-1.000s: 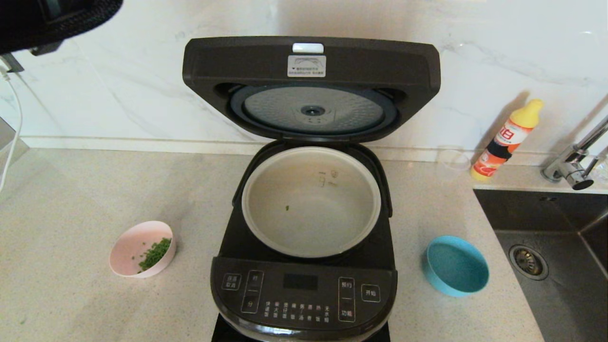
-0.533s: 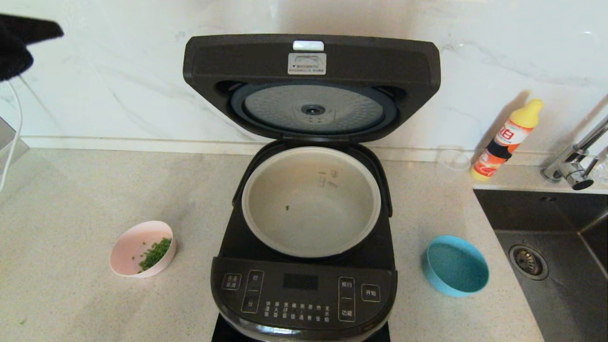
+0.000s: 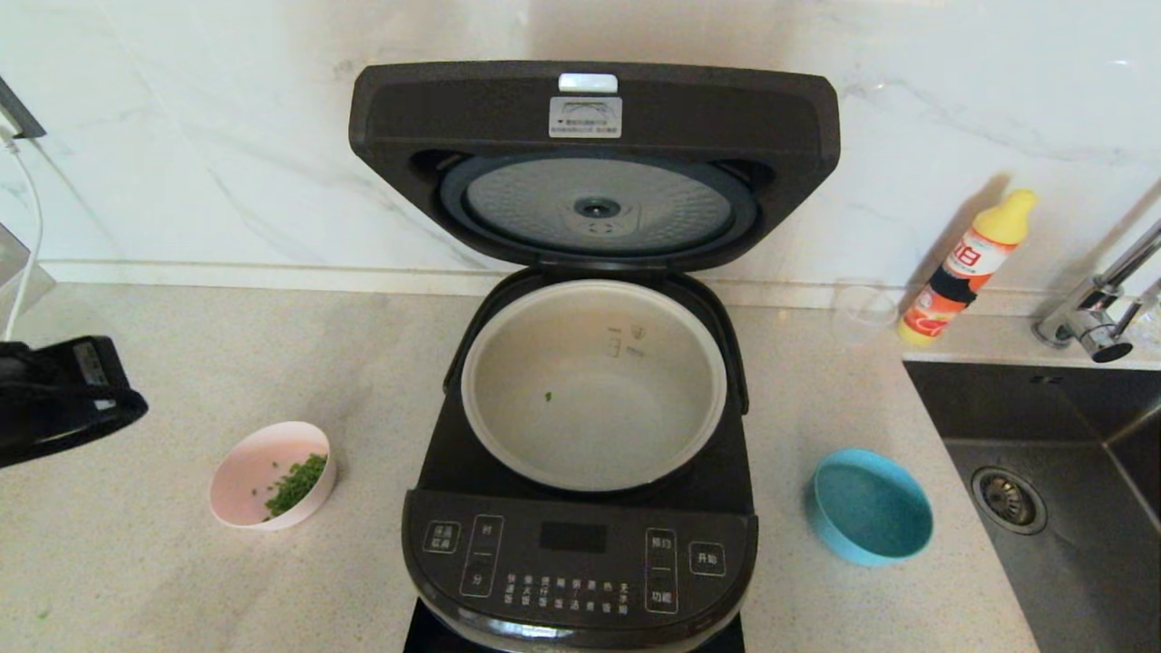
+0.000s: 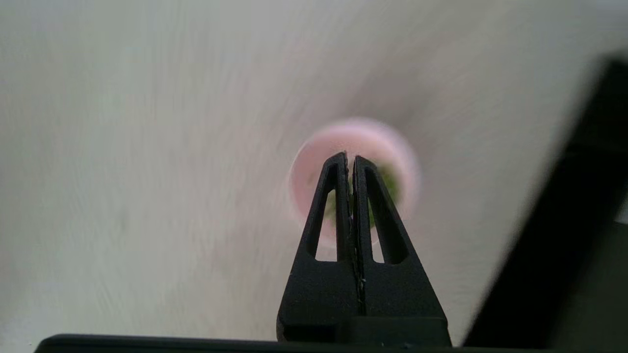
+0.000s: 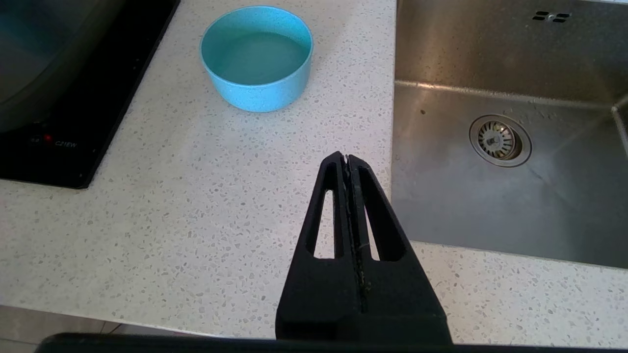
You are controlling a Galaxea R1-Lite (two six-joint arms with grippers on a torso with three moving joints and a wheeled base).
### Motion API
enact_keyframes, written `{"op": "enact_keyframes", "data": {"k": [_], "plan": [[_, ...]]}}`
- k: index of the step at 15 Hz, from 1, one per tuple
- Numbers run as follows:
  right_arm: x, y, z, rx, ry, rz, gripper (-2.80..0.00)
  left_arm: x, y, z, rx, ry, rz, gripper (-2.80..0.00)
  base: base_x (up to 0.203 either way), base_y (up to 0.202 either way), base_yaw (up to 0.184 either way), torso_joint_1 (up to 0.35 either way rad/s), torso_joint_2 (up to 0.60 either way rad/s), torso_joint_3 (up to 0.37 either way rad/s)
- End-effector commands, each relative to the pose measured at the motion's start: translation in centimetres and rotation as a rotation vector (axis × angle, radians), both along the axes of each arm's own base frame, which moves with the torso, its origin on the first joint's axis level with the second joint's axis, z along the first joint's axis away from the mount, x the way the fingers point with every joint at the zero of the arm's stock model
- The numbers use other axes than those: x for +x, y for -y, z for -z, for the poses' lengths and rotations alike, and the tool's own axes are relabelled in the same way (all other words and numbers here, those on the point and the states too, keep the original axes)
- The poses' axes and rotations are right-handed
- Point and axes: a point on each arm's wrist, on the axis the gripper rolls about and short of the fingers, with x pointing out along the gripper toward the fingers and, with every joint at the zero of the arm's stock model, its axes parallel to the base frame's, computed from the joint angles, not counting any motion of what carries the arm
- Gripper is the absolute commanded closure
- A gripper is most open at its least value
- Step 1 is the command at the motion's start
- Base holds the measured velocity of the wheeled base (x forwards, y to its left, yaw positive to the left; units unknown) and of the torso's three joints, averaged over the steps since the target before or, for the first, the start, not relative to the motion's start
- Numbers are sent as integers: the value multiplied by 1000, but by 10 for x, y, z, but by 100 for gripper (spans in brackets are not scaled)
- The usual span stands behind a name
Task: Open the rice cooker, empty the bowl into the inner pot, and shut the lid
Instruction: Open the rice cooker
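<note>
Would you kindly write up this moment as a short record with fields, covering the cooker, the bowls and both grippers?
rice cooker: on the counter, open
lid: raised upright, dimpled underside facing forward
inner pot: seated in the cooker, holds only one green speck
pink bowl: to the cooker's left, holds chopped greens
blue bowl: to the cooker's right, beside the sink
left gripper: shut, empty, above the pink bowl
right gripper: shut, empty, parked over the counter edge near the sink

The left arm (image 3: 54, 399) is cut off at the picture's left edge. The pink bowl (image 4: 353, 147) looks blurry, half hidden behind the left tool (image 4: 350, 159).
</note>
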Motion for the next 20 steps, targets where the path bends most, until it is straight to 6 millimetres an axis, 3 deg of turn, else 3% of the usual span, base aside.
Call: {"op": "enact_keyframes", "data": {"k": [1, 4, 7, 8, 13, 20], "plan": [[0, 0, 0, 0, 0, 0, 0, 31, -27, 35, -105, -148, -55, 0, 0, 0, 0, 0, 0, 0], [0, 0, 0, 0, 0, -1, 0, 45, -62, 54, -217, -194, -108, 0, 0, 0, 0, 0, 0, 0], [0, 0, 0, 0, 0, -1, 0, 52, -83, 72, -298, -248, -109, 0, 0, 0, 0, 0, 0, 0], [0, 0, 0, 0, 0, -1, 0, 55, -87, 78, -329, -261, -99, -280, 0, 0, 0, 0, 0, 0], [0, 0, 0, 0, 0, -1, 0, 55, -88, 86, -382, -281, -59, -280, 0, 0, 0, 0, 0, 0], [0, 0, 0, 0, 0, -1, 0, 73, -87, 117, -405, -387, -24, -280, 0, 0, 0, 0, 0, 0]]}}
